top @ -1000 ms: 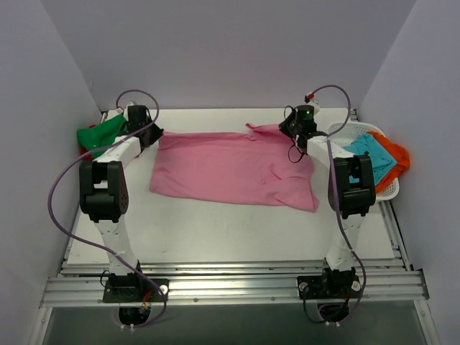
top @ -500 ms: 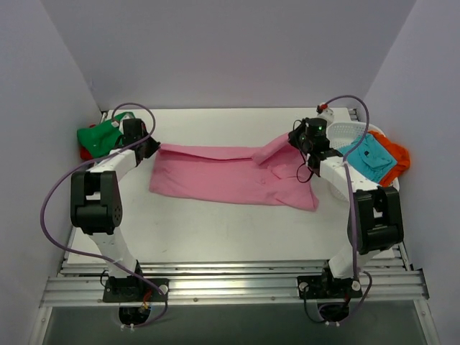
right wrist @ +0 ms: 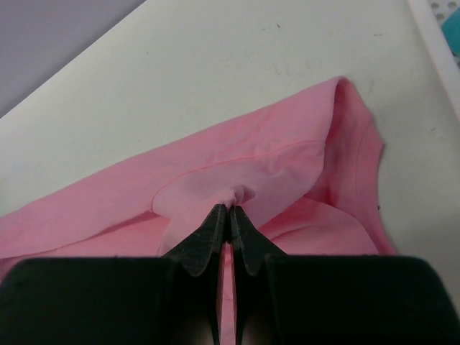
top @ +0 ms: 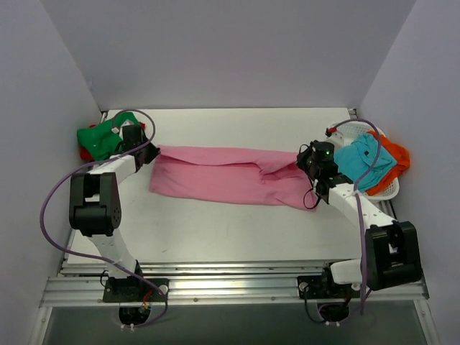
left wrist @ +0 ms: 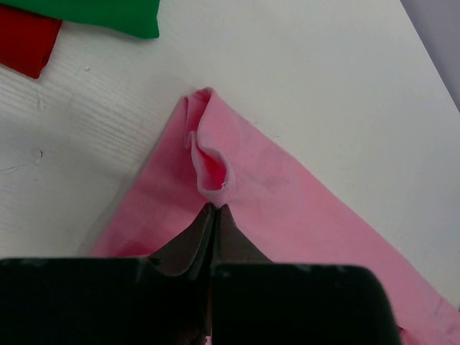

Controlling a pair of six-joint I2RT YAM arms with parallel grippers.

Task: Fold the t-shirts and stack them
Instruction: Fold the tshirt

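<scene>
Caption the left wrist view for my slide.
Left end effector pinches a fold of the pink t-shirt; green shirt and red shirt lie beyond.

Both white arms (top: 115, 167) stretched forward and low; the black left gripper (left wrist: 214, 209) and black right gripper (right wrist: 230, 209) each pinched tight on the pink cloth t-shirt (top: 215, 176).

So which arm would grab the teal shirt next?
Right, probably: the right claw, pinching the pink cloth shirt, sits beside the white mesh basket; the left claw is far off.

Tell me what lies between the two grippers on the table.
The pink shirt spans the whole stretch from the left gripper to the right gripper; the top view shows it.
</scene>
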